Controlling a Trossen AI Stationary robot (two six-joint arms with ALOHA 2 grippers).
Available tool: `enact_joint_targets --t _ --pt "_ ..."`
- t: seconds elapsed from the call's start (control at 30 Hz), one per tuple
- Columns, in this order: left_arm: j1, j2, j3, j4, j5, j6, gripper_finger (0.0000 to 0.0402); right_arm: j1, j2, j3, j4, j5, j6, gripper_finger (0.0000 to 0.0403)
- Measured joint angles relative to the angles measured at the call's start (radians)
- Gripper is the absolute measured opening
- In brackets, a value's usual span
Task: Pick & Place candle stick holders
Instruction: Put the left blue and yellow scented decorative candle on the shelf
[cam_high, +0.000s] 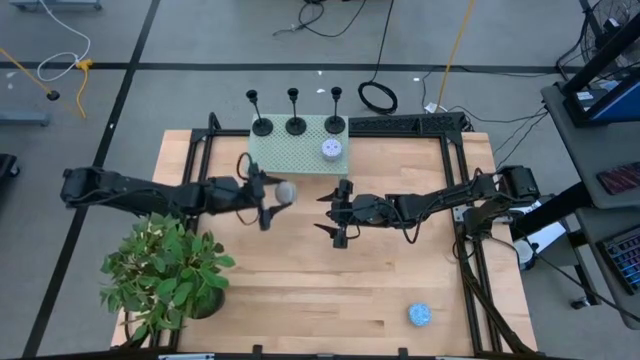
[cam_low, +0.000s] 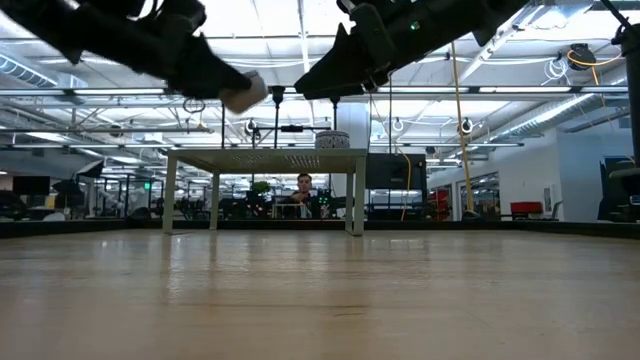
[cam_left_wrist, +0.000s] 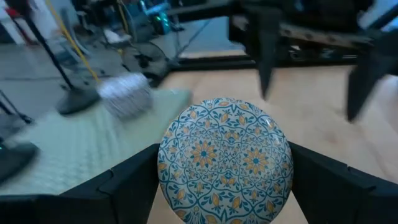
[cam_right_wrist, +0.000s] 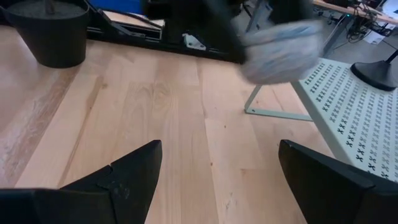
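Left gripper (cam_high: 268, 203) is clamped on a round patterned tin (cam_left_wrist: 225, 160), held above the table (cam_high: 300, 290) just in front of the perforated green stand (cam_high: 300, 160); right gripper (cam_high: 338, 212) hangs mid-table with its jaws spread wide and nothing between them. The three candle stick holders (cam_high: 296, 124) stand upright in a row along the stand's far edge, well apart from both grippers, with a second small round tin (cam_high: 333, 150) on the stand near the rightmost holder. Only the left wrist view shows the held tin's blue-and-orange floral lid; the high view shows a potted plant (cam_high: 165, 275) at the table's near-left corner and a blue tin (cam_high: 419, 315) near the front right.
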Motion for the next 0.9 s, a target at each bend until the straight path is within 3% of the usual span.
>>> enact_joint_targets --t 0.2,0.4,0.6,0.9 --pt "0.091 0.041 0.172 -0.124 0.000 0.085 0.0323 -0.001 0.000 0.000 0.039 0.000 0.000 0.0318" --pt "0.209 0.126 0.303 -0.293 0.001 0.074 0.0323 0.000 0.000 0.000 0.035 -0.001 0.001 0.0318" --pt "0.303 0.178 0.315 -0.324 0.001 0.031 0.0323 0.000 0.000 0.000 0.026 -0.001 0.000 0.0318" --pt "0.403 0.183 0.315 -0.497 0.030 -0.061 0.0323 0.000 0.000 0.000 0.000 -0.002 0.001 0.0318"
